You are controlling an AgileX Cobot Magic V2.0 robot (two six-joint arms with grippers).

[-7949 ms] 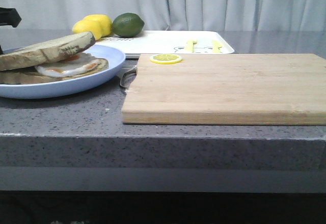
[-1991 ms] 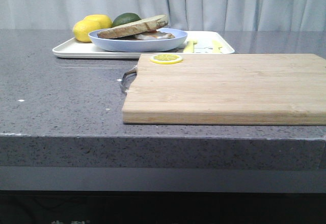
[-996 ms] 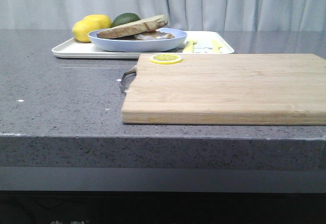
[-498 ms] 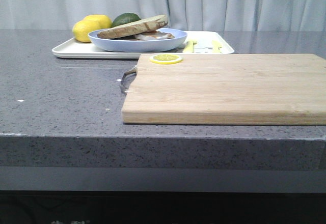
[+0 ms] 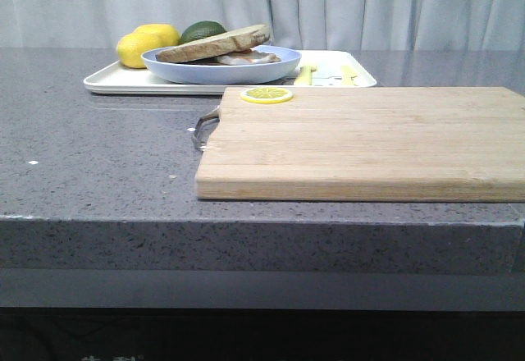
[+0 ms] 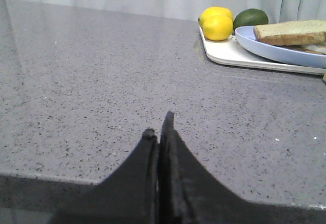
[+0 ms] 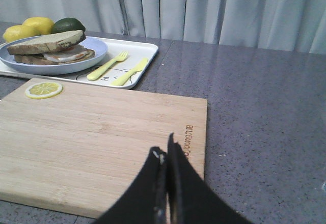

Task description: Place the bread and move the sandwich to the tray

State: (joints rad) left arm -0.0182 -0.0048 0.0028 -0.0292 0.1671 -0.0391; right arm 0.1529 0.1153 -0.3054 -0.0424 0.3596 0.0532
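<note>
Grey stone counter: blue-plated egg sandwich rests on white tray, well beyond both clenched, empty grippers.

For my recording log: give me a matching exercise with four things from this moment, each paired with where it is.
Things:
1. bread
2. lemon slice
3. sandwich
4. lime

Places:
A. on the wooden cutting board
B. on the blue plate, on the tray
C. on the tray, behind the plate
D. atop the egg toast

Pairs: 1-D, 2-A, 3-B, 4-C
</note>
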